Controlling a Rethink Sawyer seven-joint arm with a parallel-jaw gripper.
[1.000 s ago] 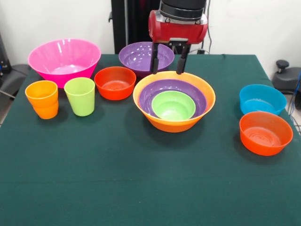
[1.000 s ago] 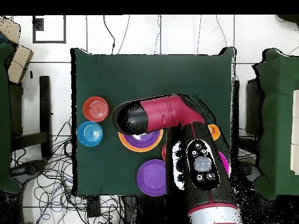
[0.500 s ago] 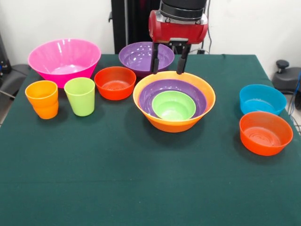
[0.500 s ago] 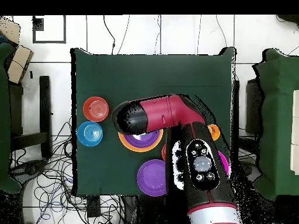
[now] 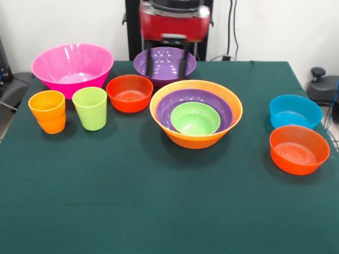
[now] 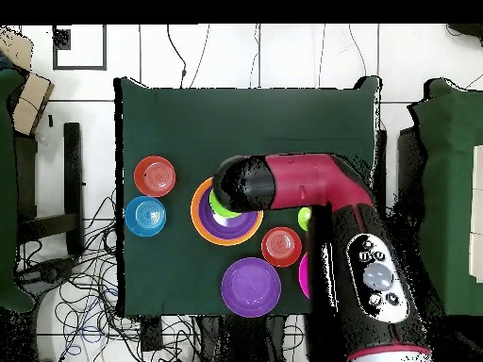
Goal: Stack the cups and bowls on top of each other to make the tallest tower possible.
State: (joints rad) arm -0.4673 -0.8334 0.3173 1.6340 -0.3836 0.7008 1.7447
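The tower is a yellow-orange bowl point(image 5: 197, 139) holding a purple bowl point(image 5: 165, 107) and, inside that, a small lime green bowl point(image 5: 195, 119); in the overhead view the tower point(image 6: 202, 219) is partly under the arm point(image 6: 311, 184). My gripper point(image 5: 166, 64) is open and empty. It hangs high above the tower's near left edge, in front of the second purple bowl point(image 5: 164, 57) behind the tower, one finger toward each side. At the left stand the orange cup point(image 5: 47, 110), the lime green cup point(image 5: 90, 108), a red-orange bowl point(image 5: 129, 93) and the large pink bowl point(image 5: 72, 65).
A blue bowl point(image 5: 295, 111) and another red-orange bowl point(image 5: 299, 149) sit apart at the right side of the green cloth. From above, they are the blue bowl point(image 6: 144, 216) and red-orange bowl point(image 6: 155, 175) at the left. Cables lie on the floor around the table.
In the front view the gripper has shifted left and slightly up, and now shows in front of the lone purple bowl. The bowls and cups have not moved.
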